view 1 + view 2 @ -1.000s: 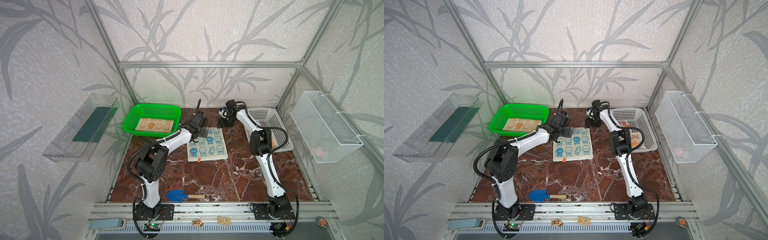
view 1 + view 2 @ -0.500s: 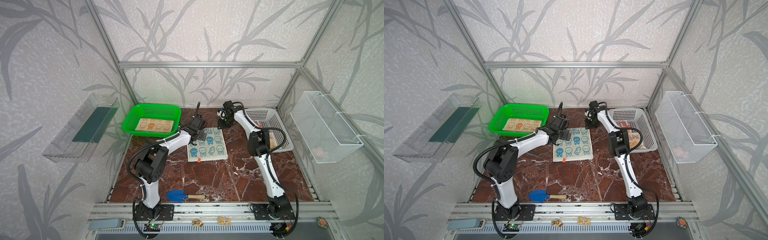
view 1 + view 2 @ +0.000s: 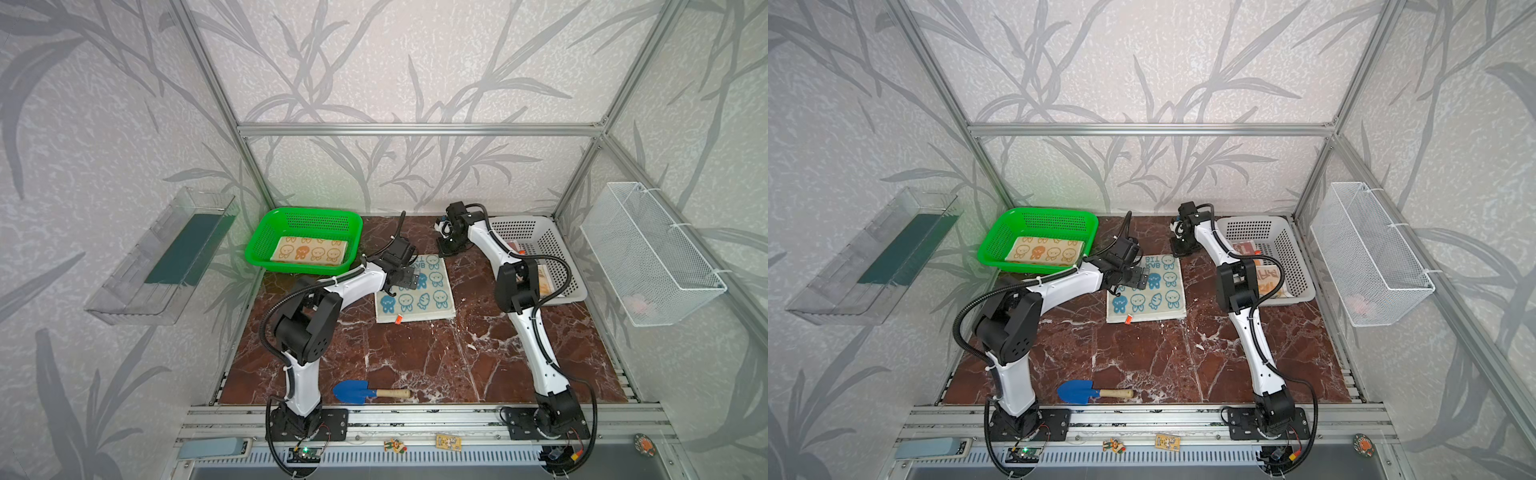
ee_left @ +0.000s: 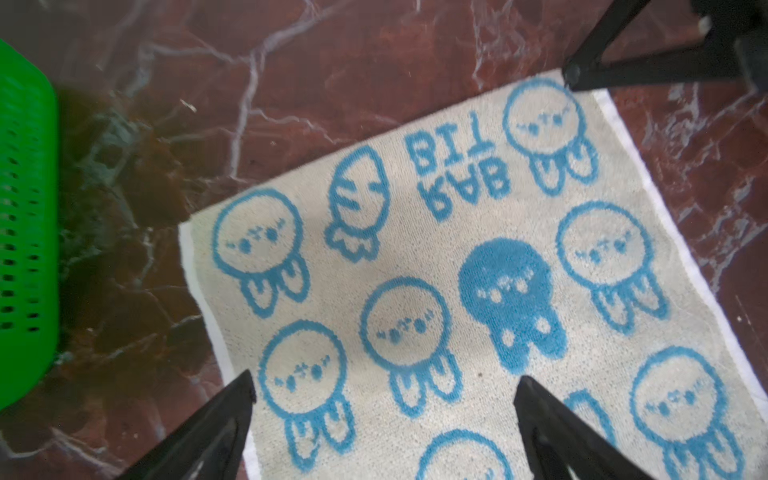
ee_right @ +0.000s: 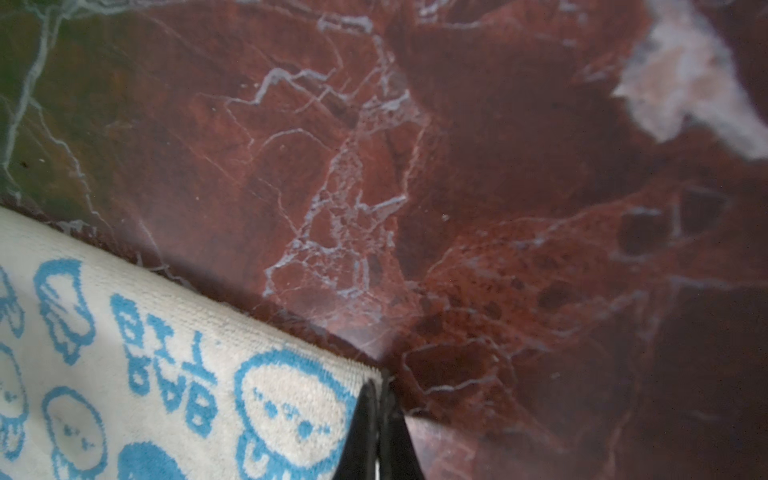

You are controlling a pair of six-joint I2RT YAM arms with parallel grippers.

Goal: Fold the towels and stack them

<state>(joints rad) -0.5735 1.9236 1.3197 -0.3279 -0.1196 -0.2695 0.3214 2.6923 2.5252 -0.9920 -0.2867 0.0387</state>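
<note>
Lying flat and unfolded on the bench, the blue towel shows no long axis. One rear corner is pinched at the tips of the right fingers, which are pressed together. The other rear corner lies just ahead of the left fingers, which are spread wide above the towel's edge and are judged nearer to that corner.
</note>
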